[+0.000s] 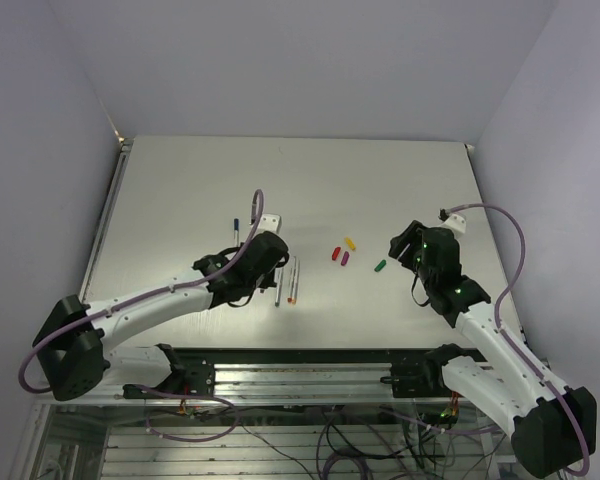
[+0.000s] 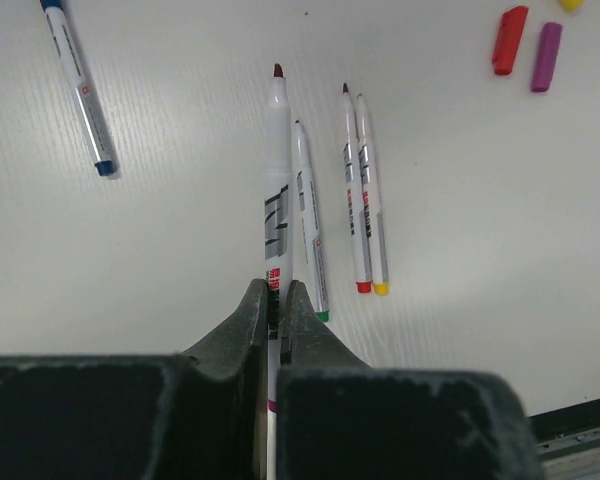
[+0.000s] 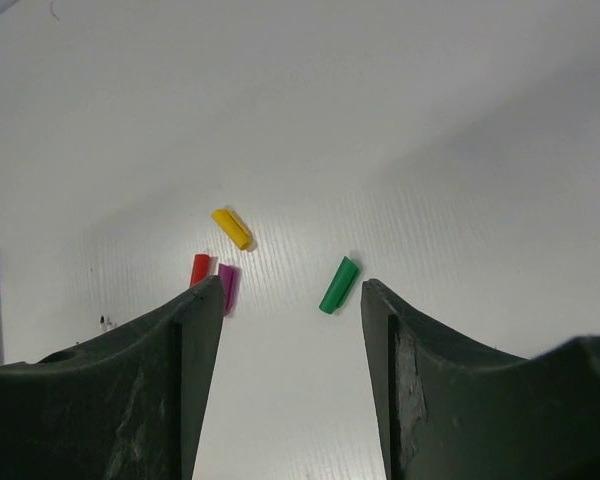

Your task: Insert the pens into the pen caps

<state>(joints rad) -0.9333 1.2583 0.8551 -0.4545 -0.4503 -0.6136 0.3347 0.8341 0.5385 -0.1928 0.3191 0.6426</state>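
clamping a purple-banded pen (image 2: 277,190) by its rear end, the left tool (image 2: 276,300) sits over the middle of the table (image 1: 400,180), a little toward the left edge. its jaws are pressed tight on the barrel, and the pen's dark tip points to the far edge. whether the pen's front rests on the table i cannot tell. a green-ended pen (image 2: 308,220) lies close alongside it on the right, almost parallel. a bit further toward the right edge, a red-ended pen (image 2: 352,190) and a yellow-ended pen (image 2: 372,200) lie side by side, touching along their length, tips to the far edge. a blue pen (image 2: 78,90) lies apart from these, toward the far left corner, with blue at both ends.

the right tool (image 3: 292,290) is released, jaws spread wide and holding nothing, over the table's right half. the green cap (image 3: 338,285) lies tilted on the table just ahead of the gap, nearer the right finger. the other caps lie toward the table's middle. the yellow cap (image 3: 232,228) is closest to the far edge. the red cap (image 3: 200,268) and purple cap (image 3: 226,285) lie close together just nearer, with a small gap between them. all four caps lie apart from the pens.
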